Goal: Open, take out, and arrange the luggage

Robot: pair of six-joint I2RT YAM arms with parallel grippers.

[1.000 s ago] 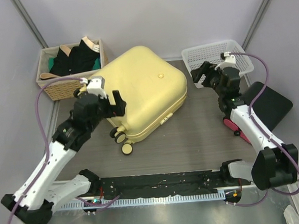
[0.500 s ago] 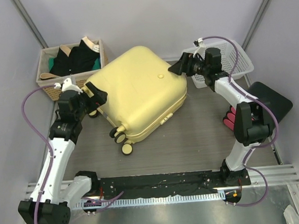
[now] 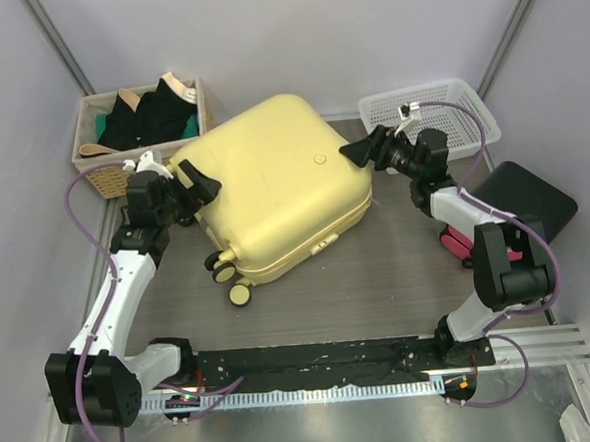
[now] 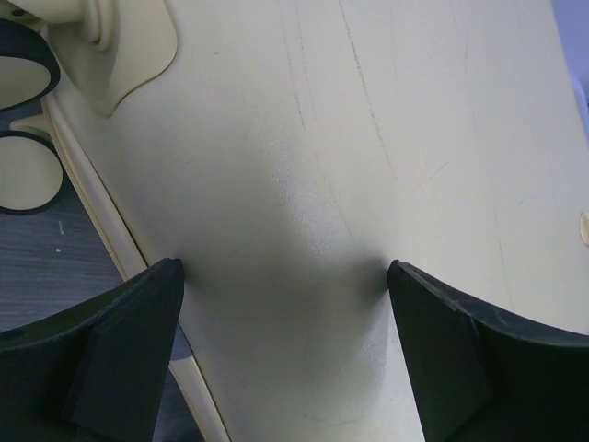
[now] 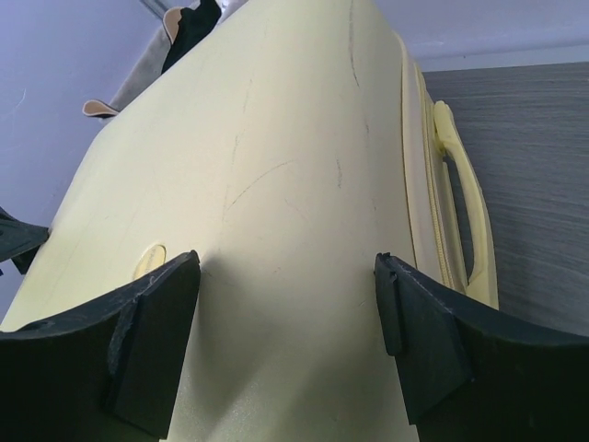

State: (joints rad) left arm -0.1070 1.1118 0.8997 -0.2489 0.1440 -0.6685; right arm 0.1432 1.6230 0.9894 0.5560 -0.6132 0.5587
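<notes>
At opposite flanks of the closed luggage (image 3: 278, 187) stand left gripper (image 3: 191, 187) and right gripper (image 3: 361, 149), jaws wide and empty; turning step in hand, suitcase likely needs squaring up next.

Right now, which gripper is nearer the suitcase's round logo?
Right. The right gripper is just beside the logo; the left gripper is at the opposite edge of the suitcase.

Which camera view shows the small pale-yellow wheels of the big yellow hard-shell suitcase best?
The top external view: the pale-yellow caster wheels sit whole at the near corner of the yellow hard-shell suitcase. The left wrist view shows only two wheels cropped at its left edge. The right wrist view shows none.
</notes>
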